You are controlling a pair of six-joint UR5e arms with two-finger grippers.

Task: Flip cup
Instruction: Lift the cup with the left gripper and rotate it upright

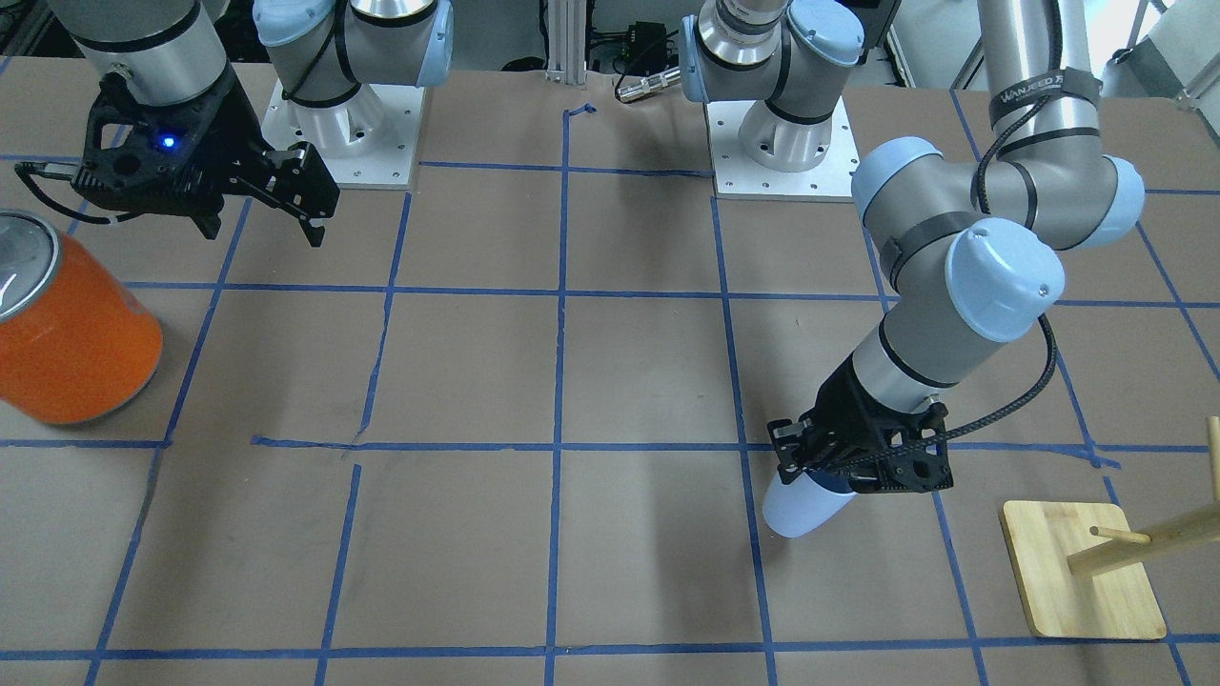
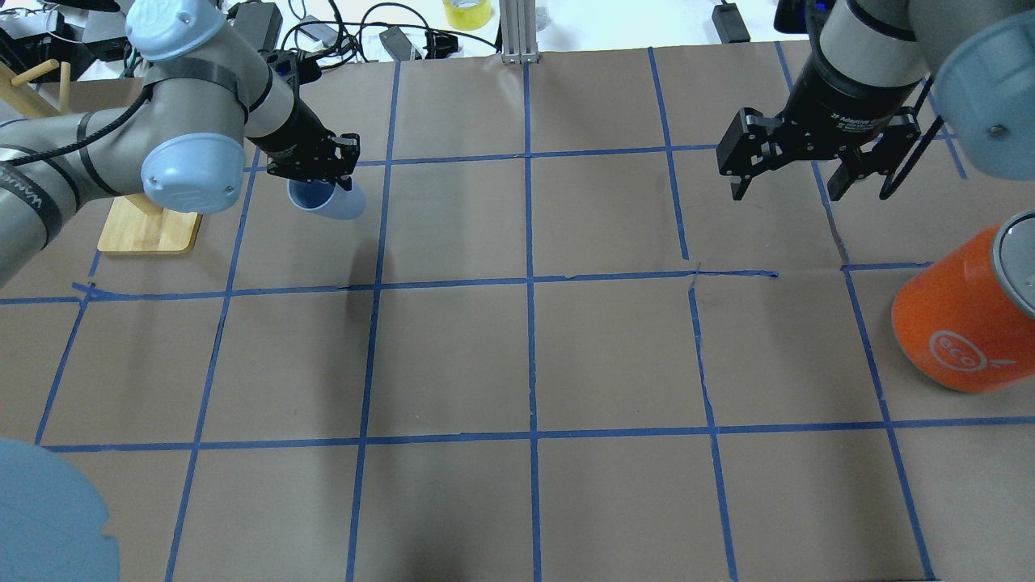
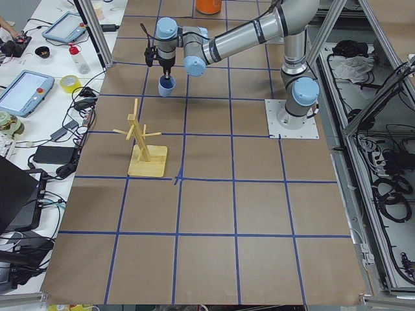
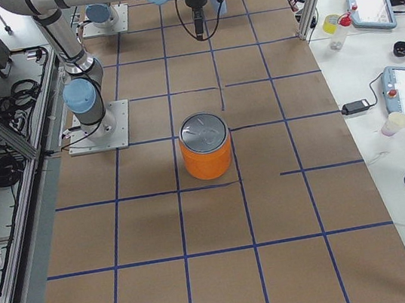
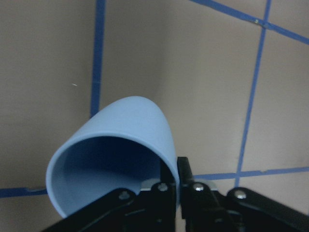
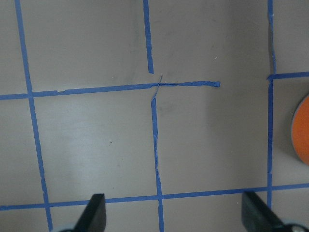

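Note:
The pale blue cup hangs tilted from my left gripper, which is shut on its rim. It also shows in the front view below the left gripper, and in the left wrist view with its blue inside open toward the camera and one finger on the rim. In the exterior left view the cup is mouth up just over the table. My right gripper is open and empty, high over the table's far right; it also shows in the front view.
A large orange can with a silver top stands at the right edge. A wooden peg stand on a square base sits just left of the cup. Blue tape lines grid the brown table. Cables and tape rolls lie beyond the far edge.

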